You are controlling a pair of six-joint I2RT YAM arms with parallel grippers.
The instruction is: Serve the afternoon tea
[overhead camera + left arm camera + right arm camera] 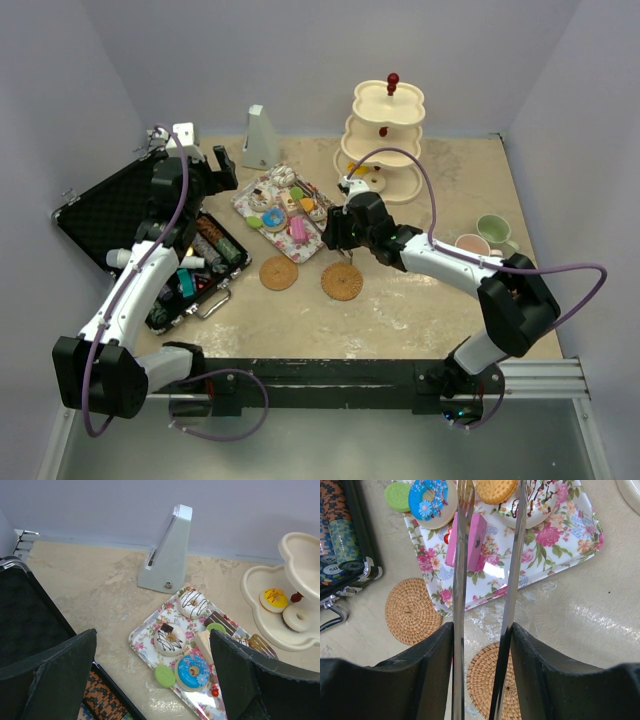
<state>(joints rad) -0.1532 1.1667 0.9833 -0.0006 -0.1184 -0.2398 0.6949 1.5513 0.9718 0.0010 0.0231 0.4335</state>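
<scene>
The floral tray (262, 222) holds several toy donuts and cakes. My right gripper (340, 232) (482, 630) is shut on metal tongs (460, 580), whose two blades reach out over the tray. A round biscuit (495, 490) lies between the blades near the top edge, and a pink cake (469, 540) sits against the left blade. The tong tips are out of view. My left gripper (215, 165) (152, 650) hangs open high up to the left of the tray. The cream stand (388, 130) carries a yellow cake (273, 599) on its lowest tier.
Two woven coasters (279, 272) (342, 281) lie in front of the tray. A pink mug (472, 245) and a green mug (495, 230) stand at the right. The open black case (110, 215) lies at the left, and a grey pyramid (260, 138) stands by the back wall.
</scene>
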